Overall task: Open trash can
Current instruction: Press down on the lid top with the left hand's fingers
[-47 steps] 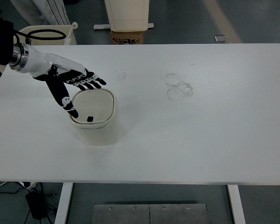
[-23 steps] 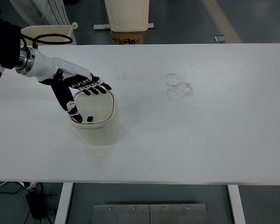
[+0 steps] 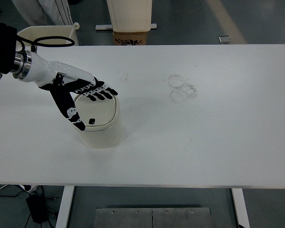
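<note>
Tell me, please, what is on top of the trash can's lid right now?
The left hand is over the trash can, fingers spread across the lid's far edge and thumb along its left side. A small dark button shows near the front. The inside is hidden by the closed lid.

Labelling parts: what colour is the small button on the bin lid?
Black, on the cream lid; top view shows button best.

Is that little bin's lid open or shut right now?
Shut. The lid lies flat on the trash can, with no gap showing. The left hand hovers over its far edge, fingers spread.
</note>
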Action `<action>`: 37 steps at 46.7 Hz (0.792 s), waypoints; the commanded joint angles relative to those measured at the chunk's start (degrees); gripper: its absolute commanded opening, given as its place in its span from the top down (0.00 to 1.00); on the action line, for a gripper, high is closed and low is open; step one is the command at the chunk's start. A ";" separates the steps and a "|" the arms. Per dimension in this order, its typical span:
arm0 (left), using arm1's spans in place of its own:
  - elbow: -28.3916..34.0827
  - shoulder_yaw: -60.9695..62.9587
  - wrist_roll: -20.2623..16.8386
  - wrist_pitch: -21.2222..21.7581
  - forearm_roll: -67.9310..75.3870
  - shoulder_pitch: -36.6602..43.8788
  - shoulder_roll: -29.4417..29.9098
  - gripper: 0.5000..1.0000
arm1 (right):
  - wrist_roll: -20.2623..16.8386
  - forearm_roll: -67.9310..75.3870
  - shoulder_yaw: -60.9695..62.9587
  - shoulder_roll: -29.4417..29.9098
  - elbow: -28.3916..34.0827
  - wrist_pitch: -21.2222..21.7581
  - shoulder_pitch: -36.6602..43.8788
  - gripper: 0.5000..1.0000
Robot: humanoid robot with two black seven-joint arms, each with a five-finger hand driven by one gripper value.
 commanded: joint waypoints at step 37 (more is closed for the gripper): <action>-2.73 0.17 0.08 0.00 0.00 4.01 5.12 0.00 | 0.01 0.18 -0.01 0.00 0.16 0.07 1.61 0.02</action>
